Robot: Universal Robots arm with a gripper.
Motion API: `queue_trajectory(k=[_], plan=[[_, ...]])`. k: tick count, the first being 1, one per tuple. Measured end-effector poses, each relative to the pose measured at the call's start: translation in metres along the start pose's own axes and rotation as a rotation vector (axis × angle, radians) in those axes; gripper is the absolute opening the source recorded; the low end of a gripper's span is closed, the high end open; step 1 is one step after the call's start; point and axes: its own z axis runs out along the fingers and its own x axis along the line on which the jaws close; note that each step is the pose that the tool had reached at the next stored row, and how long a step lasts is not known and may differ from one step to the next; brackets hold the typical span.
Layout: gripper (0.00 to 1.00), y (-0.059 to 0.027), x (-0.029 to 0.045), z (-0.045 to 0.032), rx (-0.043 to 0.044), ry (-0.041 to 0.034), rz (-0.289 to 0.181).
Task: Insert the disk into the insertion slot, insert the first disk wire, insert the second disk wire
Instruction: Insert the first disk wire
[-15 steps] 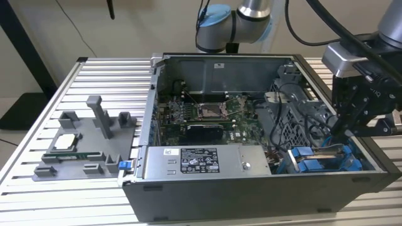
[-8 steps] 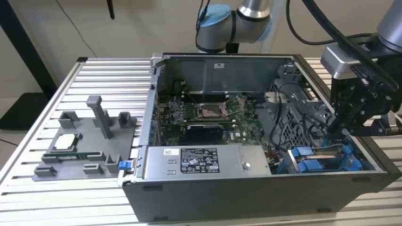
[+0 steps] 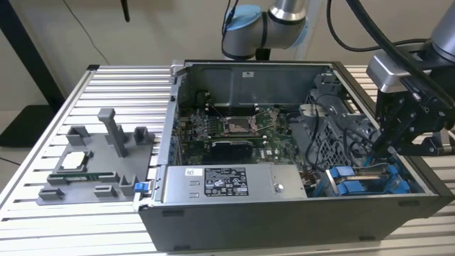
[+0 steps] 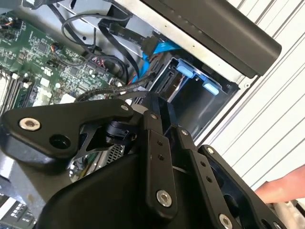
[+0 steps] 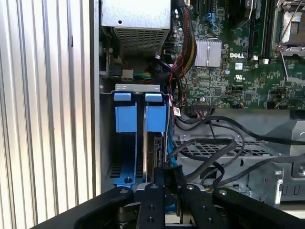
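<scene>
Reaching down into one corner of the open case (image 3: 284, 224), the gripper (image 5: 169, 175) has its two black fingers (image 4: 153, 143) close together, with just a thin gap at the tips. A black wire (image 4: 102, 93) runs right up to those tips in the second wrist view; I cannot tell whether it is pinched between them. The tips hang just over the slot (image 5: 138, 88), at the bay that holds the disk (image 5: 153, 152). The disk stands on edge inside that bay, dark and narrow, under one of two blue tabs (image 5: 156, 117). The bay beside it, under the other tab, shows a bare blue rail (image 5: 126, 180). A thin blue cable (image 5: 168, 143) runs along the disk's side. A tangle of black cables (image 5: 209, 157) loops over the perforated grey cage next to the slot. Past these lies the green motherboard (image 3: 235, 133). The grey power supply (image 3: 227, 184) sits along the case's near wall, to the exterior view's left of the slot. The case lies on a slatted table (image 3: 121, 80). A grey fixture (image 3: 99, 160) rests on the table at the exterior view's left, apart from the case. The arm (image 3: 270, 21) rises behind the case. A person's hand (image 4: 281, 191) shows beside the gripper's body in the second wrist view, over the slats.
</scene>
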Motion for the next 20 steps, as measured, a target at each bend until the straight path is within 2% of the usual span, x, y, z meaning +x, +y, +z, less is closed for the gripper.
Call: queue_trajectory(k=[9, 16, 20], plan=[[0.00, -0.0063, 0.0045, 0.0014, -0.0005, -0.0425, 0.005], [0.00, -0.0100, 0.0053, 0.0033, -0.0013, -0.0430, 0.007], [0.00, -0.0101, 0.0061, 0.0057, -0.0129, -0.0422, 0.019]])
